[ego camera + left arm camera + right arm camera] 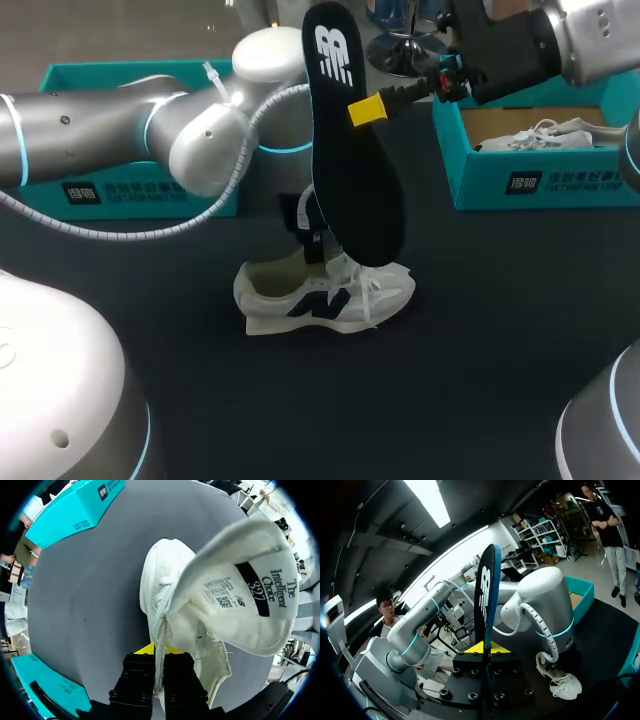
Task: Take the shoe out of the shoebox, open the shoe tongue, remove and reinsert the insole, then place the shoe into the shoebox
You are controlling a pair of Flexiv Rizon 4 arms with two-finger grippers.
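The left claw (pixel 159 656) points down at the shoe (pixel 330 295), fingers clamped on the shoe's upper edge. The right claw (pixel 370 108) is above the shoe, fingers closed on the upright insole (pixel 355 170).

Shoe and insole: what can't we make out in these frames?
- Head view: the insole covers most of the left gripper and part of the shoe's tongue; whether its lower end touches the shoe is unclear.
- Left wrist view: the raised tongue hides the shoe's inside.
- Right wrist view: the insole is at a slant in the right gripper, its far face hidden.
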